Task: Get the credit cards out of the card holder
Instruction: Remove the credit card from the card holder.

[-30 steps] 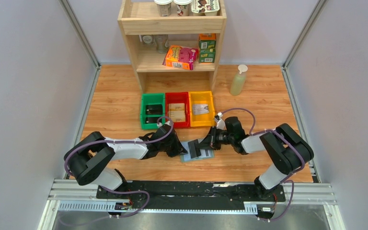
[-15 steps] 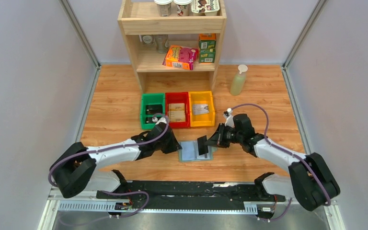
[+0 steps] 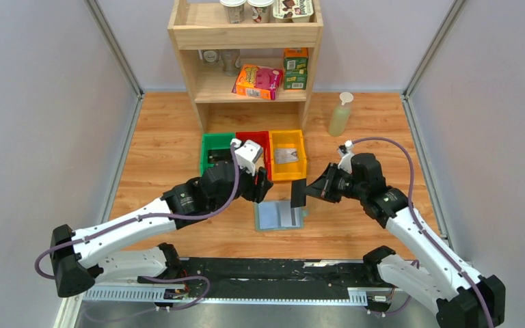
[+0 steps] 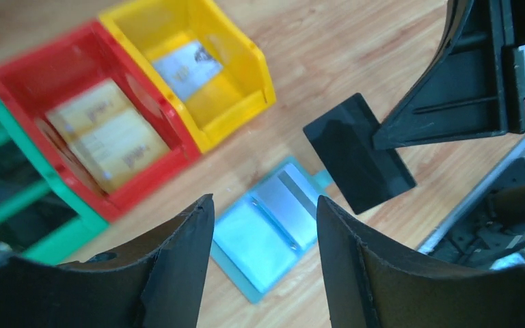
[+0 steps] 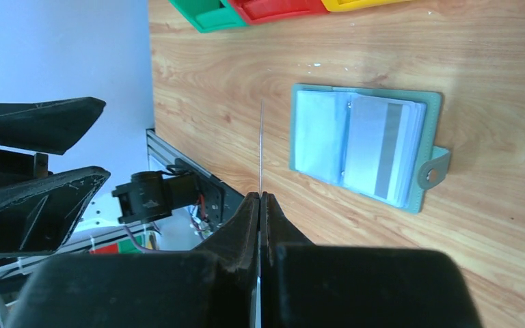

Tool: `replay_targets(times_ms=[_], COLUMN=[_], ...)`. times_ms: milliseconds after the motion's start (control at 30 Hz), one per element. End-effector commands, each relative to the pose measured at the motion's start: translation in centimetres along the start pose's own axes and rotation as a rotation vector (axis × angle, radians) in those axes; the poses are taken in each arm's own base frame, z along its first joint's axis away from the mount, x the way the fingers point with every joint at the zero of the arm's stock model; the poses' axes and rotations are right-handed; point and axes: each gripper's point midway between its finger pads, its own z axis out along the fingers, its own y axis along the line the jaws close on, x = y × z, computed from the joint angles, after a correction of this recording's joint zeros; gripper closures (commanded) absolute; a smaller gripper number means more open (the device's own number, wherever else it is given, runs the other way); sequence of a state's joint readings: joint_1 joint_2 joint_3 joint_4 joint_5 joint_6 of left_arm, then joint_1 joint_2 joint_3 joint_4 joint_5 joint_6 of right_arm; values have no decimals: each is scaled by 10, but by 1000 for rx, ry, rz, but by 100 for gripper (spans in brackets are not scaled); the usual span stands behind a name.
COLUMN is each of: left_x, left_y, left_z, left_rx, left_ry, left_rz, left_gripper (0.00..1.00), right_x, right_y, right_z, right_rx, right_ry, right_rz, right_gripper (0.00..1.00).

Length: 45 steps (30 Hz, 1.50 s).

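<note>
The card holder (image 3: 280, 215) lies open and flat on the wooden table, pale blue inside with a grey-green rim and tab; it also shows in both wrist views (image 4: 266, 236) (image 5: 366, 143). A grey striped credit card (image 5: 383, 147) sits in its right half. My right gripper (image 3: 309, 191) (image 5: 261, 195) is shut on a black credit card (image 3: 298, 193) (image 4: 359, 154), held in the air just above and right of the holder. My left gripper (image 3: 260, 186) (image 4: 263, 205) hovers open and empty above the holder's left side.
A green bin (image 3: 213, 147), a red bin (image 3: 254, 135) and a yellow bin (image 3: 302, 157) stand in a row behind the holder; the red (image 4: 106, 137) and yellow (image 4: 191, 68) ones hold cards. A wooden shelf (image 3: 246, 61) and a bottle (image 3: 340, 115) are farther back.
My left gripper has opened and risen off the holder toward the bins. My right gripper has carried the black card up and to the right, away from the holder.
</note>
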State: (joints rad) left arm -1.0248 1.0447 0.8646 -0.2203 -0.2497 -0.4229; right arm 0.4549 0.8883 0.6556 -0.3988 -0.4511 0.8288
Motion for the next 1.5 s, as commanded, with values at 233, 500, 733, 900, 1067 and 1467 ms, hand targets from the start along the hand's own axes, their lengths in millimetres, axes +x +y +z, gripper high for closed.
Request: replay_targets(times_ms=[233,500,733,900,1067,1467], left_x=[-24,-25,-11,-2,2,8], left_y=[10,-1,-17,-30,-43,-73], left_z=[-13,-8,-8,-10,2,26], left_rx=[-20,23,131,229,258,259], left_ry=[-61,-127,-200,-256,-238,-269], left_rz=[420,523,726,826,855,930], left_gripper=[0,0,4,19,24,42], right_x=[-20,-24,-32,-38,-40,-36], right_y=[47,52,56,58,56,51], right_z=[-28,-20,-13,-11,-7,1], right_rx=[-59,-82,-72,-59,-46,-42], right_ry=[-55,-47,-40,-48,-54,-31], right_rz=[119,205,221,252,290,380], right_gripper=[100,99,100,99,99,98])
